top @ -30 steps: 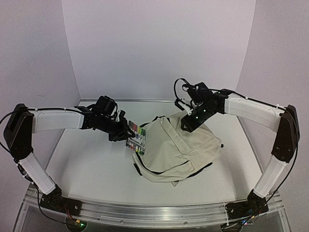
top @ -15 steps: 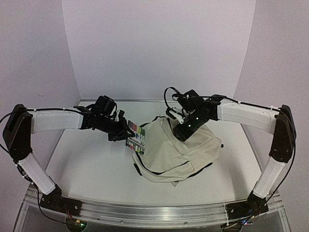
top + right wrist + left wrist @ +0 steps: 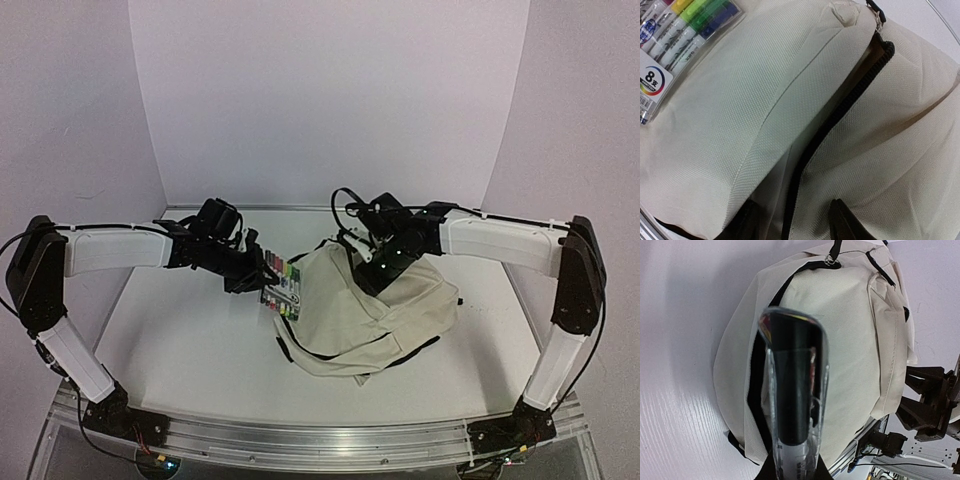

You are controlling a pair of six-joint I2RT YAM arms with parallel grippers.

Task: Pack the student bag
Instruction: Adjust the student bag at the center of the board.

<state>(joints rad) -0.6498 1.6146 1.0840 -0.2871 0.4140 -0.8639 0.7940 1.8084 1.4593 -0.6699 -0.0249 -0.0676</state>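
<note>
Bag (image 3: 365, 310): on table (image 3: 180, 340), zipper (image 3: 840, 107) open.
Left gripper (image 3: 252, 275): clamped on marker pack (image 3: 282, 284).
Right gripper (image 3: 792, 210): jaws apart over zipper.

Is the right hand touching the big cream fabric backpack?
Cannot tell. In the right wrist view the right hand, jaws spread, straddles the black zipper of the cream fabric backpack, but neither contact nor gap shows plainly. The top view hides its tips.

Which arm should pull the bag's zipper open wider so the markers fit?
Right. The right hand hangs open over the zipper of the student bag, while the left hand holds the marker pack at its edge.
</note>
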